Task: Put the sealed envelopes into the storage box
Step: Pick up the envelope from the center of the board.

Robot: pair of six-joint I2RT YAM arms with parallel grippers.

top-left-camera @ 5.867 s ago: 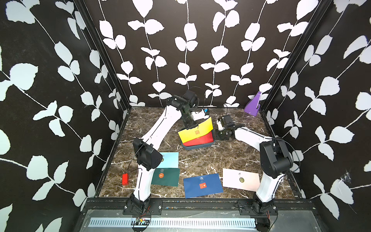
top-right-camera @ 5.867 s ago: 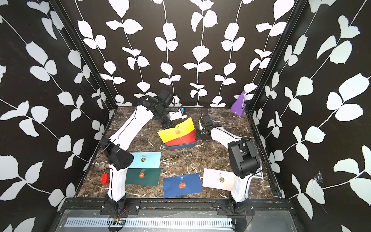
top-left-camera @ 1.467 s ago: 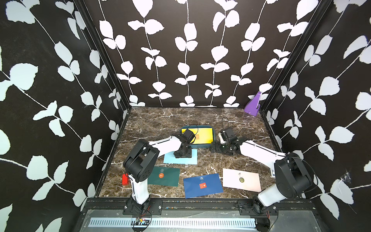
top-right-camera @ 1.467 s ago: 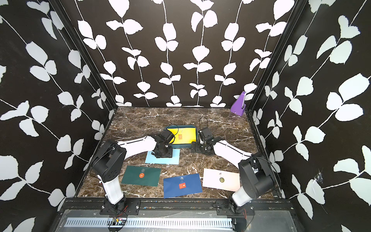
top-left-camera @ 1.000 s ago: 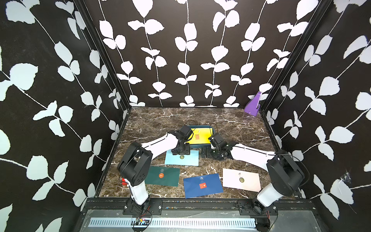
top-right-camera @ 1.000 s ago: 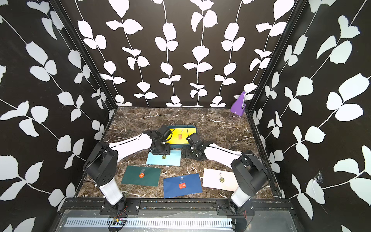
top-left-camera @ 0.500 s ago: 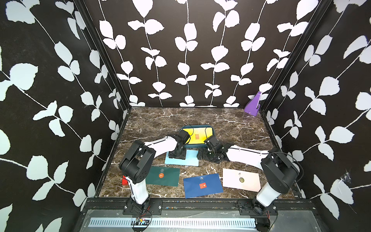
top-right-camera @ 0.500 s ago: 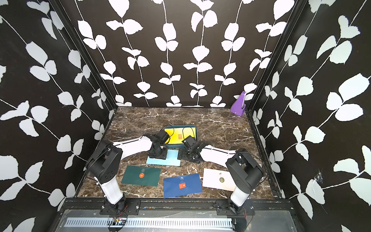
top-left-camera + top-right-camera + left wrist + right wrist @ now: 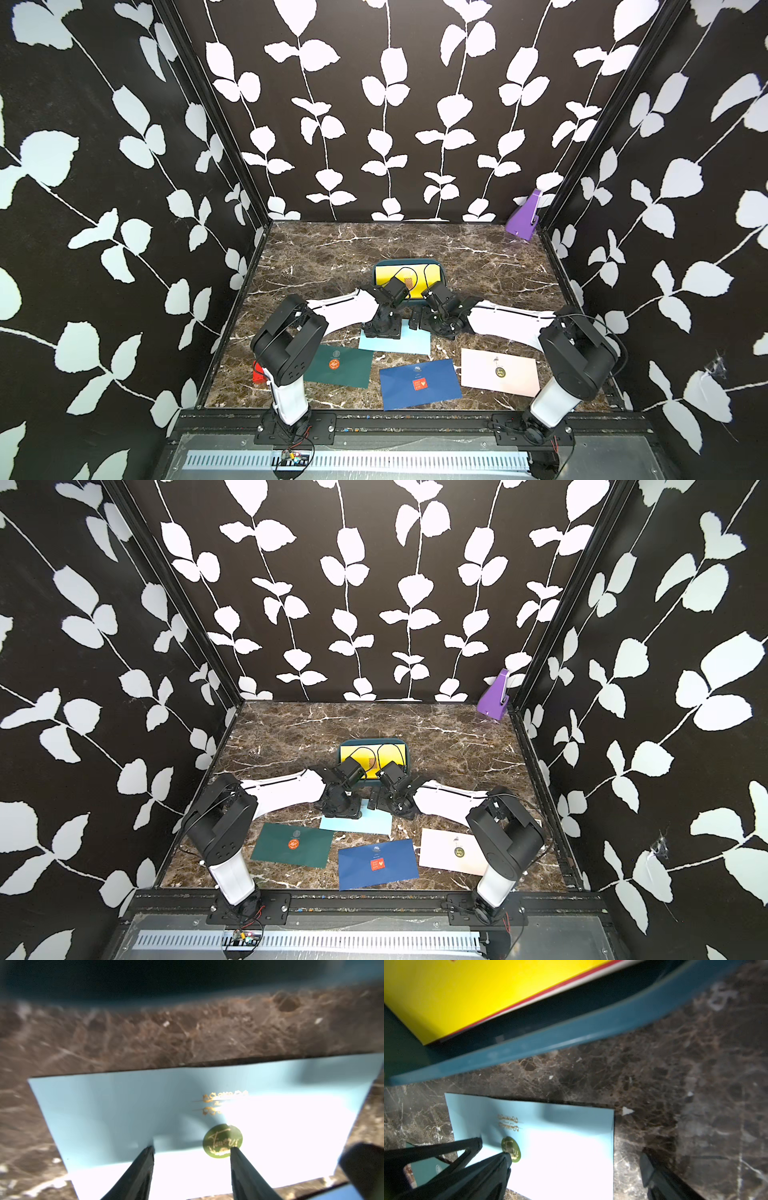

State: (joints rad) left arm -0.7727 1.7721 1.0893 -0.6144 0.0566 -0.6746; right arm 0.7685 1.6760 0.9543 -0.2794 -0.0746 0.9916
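My left gripper: the jaws stood about half apart. Both tips were down on the face of the light blue envelope, one of them at its green seal, and nothing was pinched between them.
My right gripper: it was spread wide and empty, low over the marble top just beside that envelope's edge.
Where things lay: the light blue envelope was flat, near the storage box but clear of its wall. A yellow envelope topped the pile inside the box. The dark green, navy and pale pink envelopes waited nearer the front.
Risk, slip: smooth paper on polished stone could skate away under my tips and never lift.
Risk, crease: squeezing inward might buckle the sheet or peel the seal.
Risk, box: the envelope could catch on the rim, since the box was barely larger than it.
Risk, arms: my grippers sat close together and could collide.
Materials: the envelopes were thin matte paper with sharp corners. The seal was a glossy round sticker with gold lettering. The box was hard teal plastic with rounded corners.
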